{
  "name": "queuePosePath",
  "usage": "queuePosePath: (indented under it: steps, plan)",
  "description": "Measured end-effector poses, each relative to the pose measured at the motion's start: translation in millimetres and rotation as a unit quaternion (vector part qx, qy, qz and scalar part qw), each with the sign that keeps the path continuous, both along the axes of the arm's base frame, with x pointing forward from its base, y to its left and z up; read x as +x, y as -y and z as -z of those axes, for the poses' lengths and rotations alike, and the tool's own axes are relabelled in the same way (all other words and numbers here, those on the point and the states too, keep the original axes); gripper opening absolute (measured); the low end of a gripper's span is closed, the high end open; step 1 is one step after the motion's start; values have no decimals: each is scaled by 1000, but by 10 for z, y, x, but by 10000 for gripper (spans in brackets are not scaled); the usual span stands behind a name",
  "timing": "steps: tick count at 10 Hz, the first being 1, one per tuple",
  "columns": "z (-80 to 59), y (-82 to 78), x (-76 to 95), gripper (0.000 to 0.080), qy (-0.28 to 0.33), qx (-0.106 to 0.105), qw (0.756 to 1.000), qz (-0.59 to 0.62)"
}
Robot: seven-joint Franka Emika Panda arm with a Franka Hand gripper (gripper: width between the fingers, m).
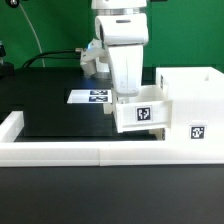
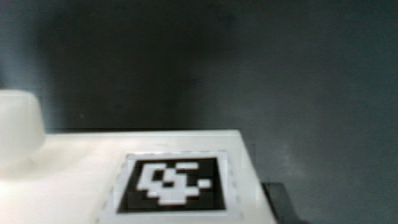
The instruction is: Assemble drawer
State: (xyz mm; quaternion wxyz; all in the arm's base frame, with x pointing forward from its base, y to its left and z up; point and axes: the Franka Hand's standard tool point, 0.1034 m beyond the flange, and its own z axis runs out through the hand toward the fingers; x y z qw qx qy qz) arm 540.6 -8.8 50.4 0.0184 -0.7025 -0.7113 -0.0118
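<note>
My gripper (image 1: 133, 98) reaches down from the white arm and is shut on a small white open-topped tray (image 1: 141, 116) with a square tag on its face. The tray sits against the left side of the tall white box housing (image 1: 192, 95), which carries its own tag (image 1: 197, 132). In the wrist view the tray's white wall with its tag (image 2: 173, 183) fills the lower part, with one white fingertip (image 2: 279, 202) beside it. A second tray is not in view.
The marker board (image 1: 96, 97) lies on the black tabletop behind the tray, at the exterior view's left of it. A low white rail (image 1: 60, 152) edges the table's front and left side. A white rounded shape (image 2: 15, 128) shows at the wrist view's edge.
</note>
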Motion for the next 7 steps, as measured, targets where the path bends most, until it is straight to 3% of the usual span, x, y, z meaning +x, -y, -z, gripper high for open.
queuePosePath:
  steps: [7]
  plan:
    - [7, -72, -4, 44, 0, 0, 1000, 29]
